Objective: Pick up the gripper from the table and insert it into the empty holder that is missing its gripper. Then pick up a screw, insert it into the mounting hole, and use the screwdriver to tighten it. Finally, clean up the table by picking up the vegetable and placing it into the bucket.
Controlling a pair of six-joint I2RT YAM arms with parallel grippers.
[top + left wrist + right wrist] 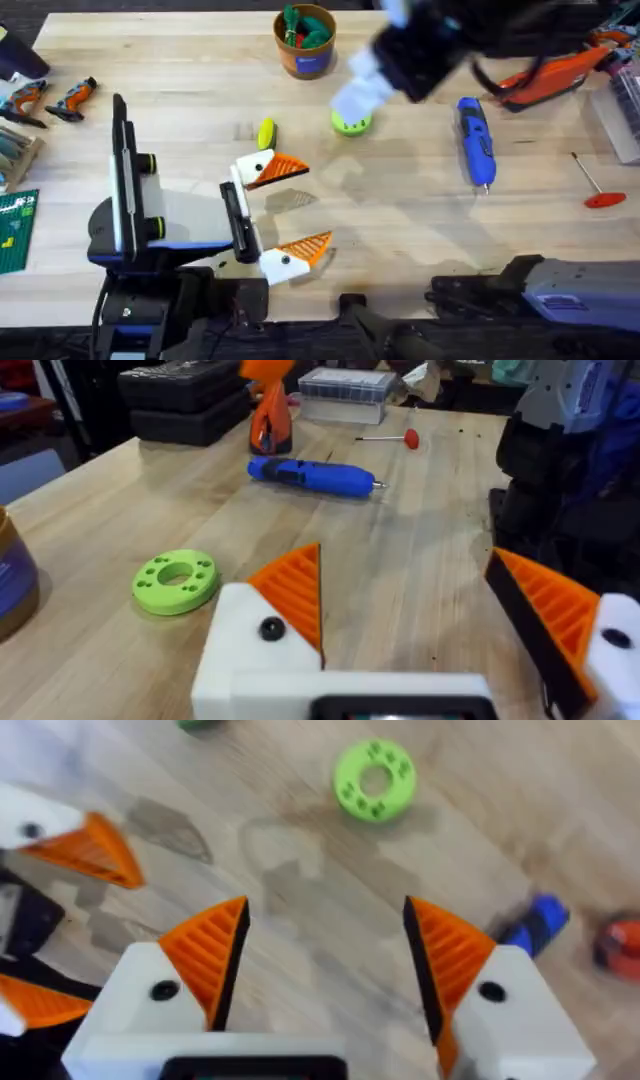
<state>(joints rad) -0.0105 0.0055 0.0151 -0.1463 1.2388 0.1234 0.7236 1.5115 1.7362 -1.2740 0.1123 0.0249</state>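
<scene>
We see both grippers empty, fingers apart: the left gripper point(290, 210) low over the bench point(400, 220), the right gripper point(325, 970) raised above the green disc point(351, 123). The screwdriver point(476, 142) lies right of the disc; the vegetable point(266, 133) sits beside the left gripper; the bucket point(305, 40) stands at the far edge.

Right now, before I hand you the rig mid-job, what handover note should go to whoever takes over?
Left claw: open, low over the table, holding nothing.
Right claw: open, empty, raised above the table near the green disc.
Vegetable: on the table, just beyond the left claw's far finger.
Bucket: at the far edge, upright, with green and red items inside.
Screwdriver: lying flat on the right side, not held.
Done: both claws show orange tips on both fingers; I cannot tell about the screw.
Left: the vegetable goes into the bucket.
</scene>
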